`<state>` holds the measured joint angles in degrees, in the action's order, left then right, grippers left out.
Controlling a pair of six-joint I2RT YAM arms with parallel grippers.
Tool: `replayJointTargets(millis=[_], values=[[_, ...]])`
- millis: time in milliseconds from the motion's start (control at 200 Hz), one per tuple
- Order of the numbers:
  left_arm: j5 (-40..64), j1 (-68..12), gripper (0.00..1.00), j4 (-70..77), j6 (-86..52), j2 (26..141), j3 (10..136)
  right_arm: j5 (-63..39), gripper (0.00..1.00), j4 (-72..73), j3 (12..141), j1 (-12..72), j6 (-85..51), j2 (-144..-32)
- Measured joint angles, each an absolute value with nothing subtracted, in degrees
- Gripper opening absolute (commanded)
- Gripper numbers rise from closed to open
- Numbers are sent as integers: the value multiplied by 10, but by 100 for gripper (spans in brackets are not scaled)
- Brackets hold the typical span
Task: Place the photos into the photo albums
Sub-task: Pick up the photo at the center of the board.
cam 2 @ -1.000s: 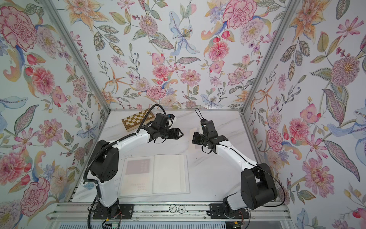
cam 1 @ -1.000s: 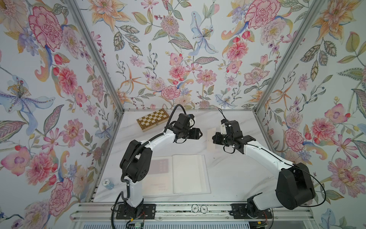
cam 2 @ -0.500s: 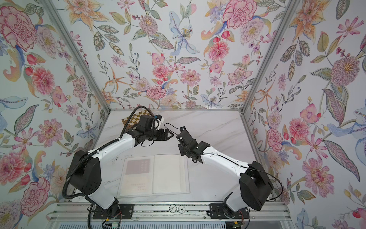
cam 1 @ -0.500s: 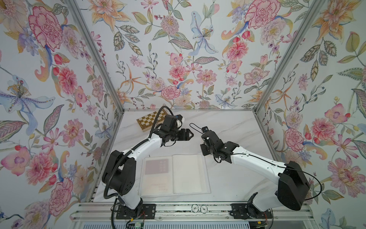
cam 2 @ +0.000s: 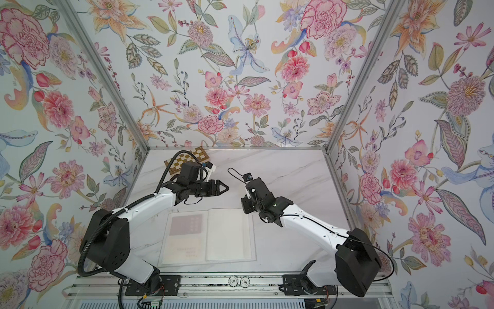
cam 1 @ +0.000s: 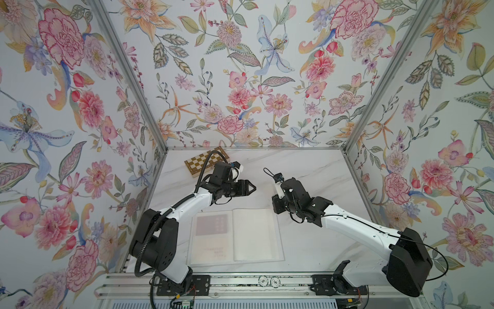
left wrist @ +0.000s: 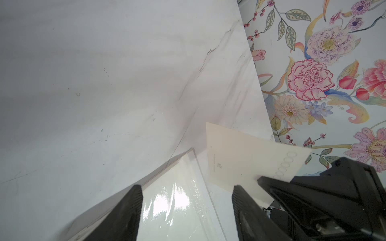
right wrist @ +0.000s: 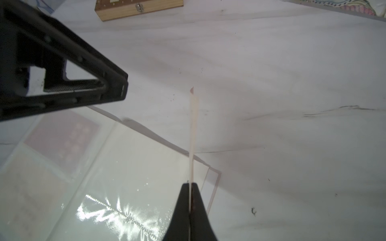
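The photo album (cam 1: 254,235) (cam 2: 227,235) lies open on the marble table. Its left page holds a red photo (cam 1: 212,224) in a clear sleeve and a cream one (cam 1: 211,247) below it. My right gripper (right wrist: 190,184) (cam 1: 276,207) is shut on a cream photo (right wrist: 193,125) (left wrist: 246,158), held on edge well above the table, near the far right corner of the album's right page (right wrist: 125,167). My left gripper (left wrist: 186,188) (cam 1: 252,188) hangs open and empty beyond the album's far edge, pointing towards the right gripper.
A checkered wooden chessboard box (cam 1: 203,163) (right wrist: 137,8) sits at the back left of the table, behind the left arm. Flowered walls close the table on three sides. Bare marble (cam 1: 315,171) stretches behind and right of the album.
My right gripper has carried the cream photo leftwards and nearer, still held high, towards the album's far right corner. The left gripper has drawn slightly back towards the album.
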<state>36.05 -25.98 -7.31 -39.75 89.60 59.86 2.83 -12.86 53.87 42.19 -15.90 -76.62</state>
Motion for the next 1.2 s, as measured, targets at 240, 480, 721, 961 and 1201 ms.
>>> replayJointTargets(millis=[240,480,721,961,1201], values=[[374,-263,69,-15,-421,872,534,-105,0,-57,519,339,-261,-748],[385,-286,71,70,-468,860,502,-179,0,62,493,314,-382,-751],[388,-323,71,204,-568,860,440,-174,0,171,449,310,-478,-775],[358,-338,69,319,-651,869,413,-156,0,275,422,310,-540,-786],[331,-338,68,389,-710,886,393,-116,0,306,390,308,-564,-782]])
